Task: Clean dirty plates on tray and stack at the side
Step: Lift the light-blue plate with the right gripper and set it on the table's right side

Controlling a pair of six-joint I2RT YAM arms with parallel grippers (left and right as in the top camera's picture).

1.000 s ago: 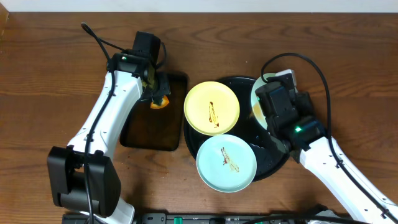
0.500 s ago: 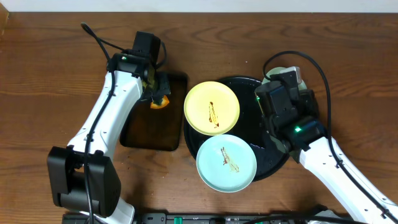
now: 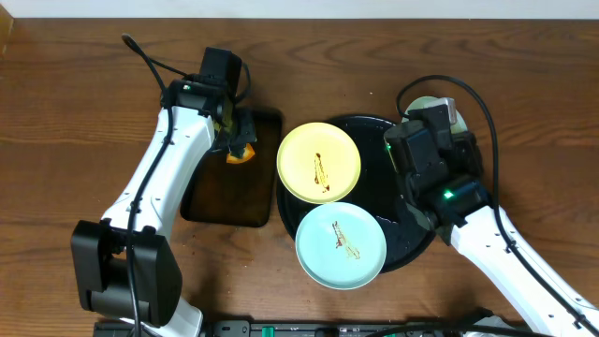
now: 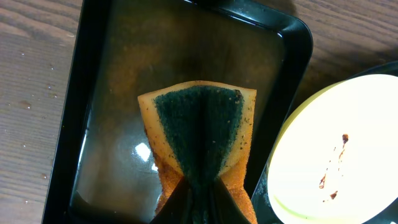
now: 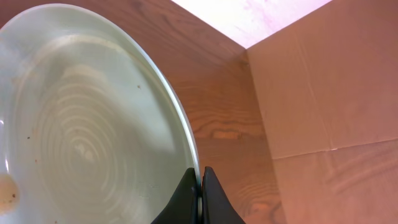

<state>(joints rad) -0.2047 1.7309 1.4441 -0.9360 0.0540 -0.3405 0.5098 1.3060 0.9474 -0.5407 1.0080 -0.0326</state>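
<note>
Plates (image 3: 319, 163) overlap the black tray (image 3: 376, 192) on wood-grain tabletop (image 3: 75, 112); right jaws clamp a mint plate (image 5: 81, 124), left jaws squeeze sponge (image 4: 199, 134).

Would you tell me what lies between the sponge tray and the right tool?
Overhead shows the yellow plate and a bare stretch of the black tray between them.

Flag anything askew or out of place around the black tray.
The yellow plate and the streaked mint plate both overhang the black tray at its rim instead of sitting inside. The right hand pinches a third plate by its edge.
</note>
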